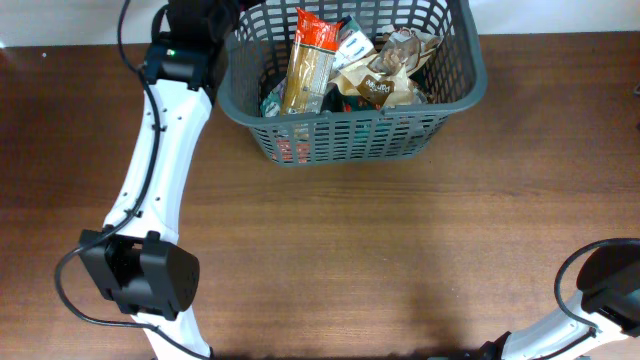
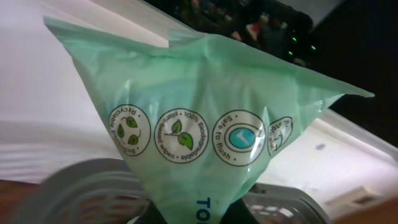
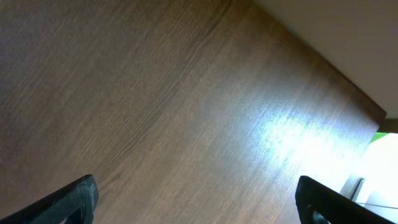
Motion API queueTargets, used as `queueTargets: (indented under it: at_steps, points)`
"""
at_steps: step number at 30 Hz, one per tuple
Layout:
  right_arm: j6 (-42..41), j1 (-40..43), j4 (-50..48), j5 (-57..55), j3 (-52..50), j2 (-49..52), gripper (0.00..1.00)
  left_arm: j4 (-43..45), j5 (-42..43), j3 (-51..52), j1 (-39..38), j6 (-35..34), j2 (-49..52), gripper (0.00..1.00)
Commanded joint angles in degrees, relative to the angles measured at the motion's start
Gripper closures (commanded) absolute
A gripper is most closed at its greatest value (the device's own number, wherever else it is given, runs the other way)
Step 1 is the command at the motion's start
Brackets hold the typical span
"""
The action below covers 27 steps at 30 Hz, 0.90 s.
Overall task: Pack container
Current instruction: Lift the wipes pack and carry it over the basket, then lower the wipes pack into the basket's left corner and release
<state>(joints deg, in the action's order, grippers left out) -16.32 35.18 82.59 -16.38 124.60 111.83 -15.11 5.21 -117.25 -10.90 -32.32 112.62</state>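
The container is a dark grey slotted basket at the back of the table, holding several packets, among them a tall pasta packet and a brown bag. My left gripper is shut on a pale green packet with round printed symbols, held up over the container's rim. In the overhead view the left gripper is at the container's back left corner, past the top edge. My right gripper is open and empty over bare wood; only its arm shows at the bottom right in the overhead view.
The brown wooden table runs in front of the container. The left arm reaches from its base at the front left up to the container. A white wall lies behind the table's far edge.
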Motion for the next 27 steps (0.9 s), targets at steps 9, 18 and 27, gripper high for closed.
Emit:
queueTargets:
  at_steps: [9,18,27]
  points:
    - [-0.5,0.1,-0.2,-0.1,-0.1,-0.7,0.01,-5.2,2.1,-0.7,-5.8,3.1,0.7,0.98]
    - [-0.5,0.1,-0.2,-0.1,-0.1,-0.7,0.01,-12.7,-0.6,-0.7,-6.3,5.2,1.2,0.98]
    - [-0.5,0.1,-0.2,-0.1,-0.1,-0.7,0.01,-22.4,-8.7,-0.7,-6.3,9.2,1.3,0.98]
